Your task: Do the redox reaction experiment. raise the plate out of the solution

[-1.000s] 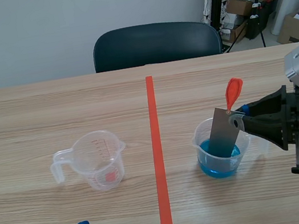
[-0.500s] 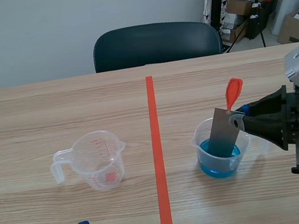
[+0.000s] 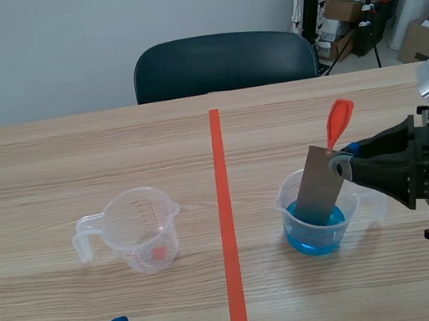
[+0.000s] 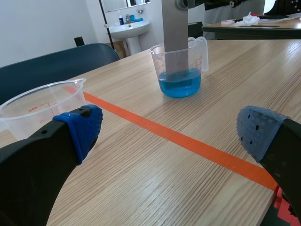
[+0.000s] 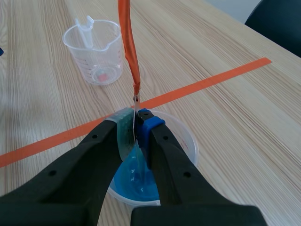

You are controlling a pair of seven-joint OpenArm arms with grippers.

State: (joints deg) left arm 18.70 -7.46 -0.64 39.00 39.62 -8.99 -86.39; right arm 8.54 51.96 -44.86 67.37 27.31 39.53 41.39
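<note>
Nearest the robot, at about 7 o'clock on the table (image 3: 34,175), the left gripper (image 4: 168,132) rests low with its fingers spread wide and nothing between them. It has no part in this step.

Farther out, an empty clear measuring cup (image 3: 145,227) stands at 9 o'clock from the orange tape line (image 3: 229,241). At 3 o'clock from the line stands a second clear cup (image 3: 317,221) holding blue liquid. A grey metal plate (image 3: 318,184) stands in this cup with its lower end in the liquid and its top leaning toward 1 o'clock.

The right gripper (image 3: 346,160) comes in from 3 o'clock and is clamped on the plate's upper edge. An orange tag (image 3: 339,122) rises from that edge just above the fingers.

The step in hand appears to be the lift itself: the grip is made, but the plate's foot is not yet out of the liquid. The next move probably calls for a straight rise toward 12 o'clock overhead, keeping the plate off the cup's rim so the cup does not tip or drag, then a pause so drips fall back in.

A dark chair (image 3: 222,61) sits beyond the far edge at 12 o'clock.
</note>
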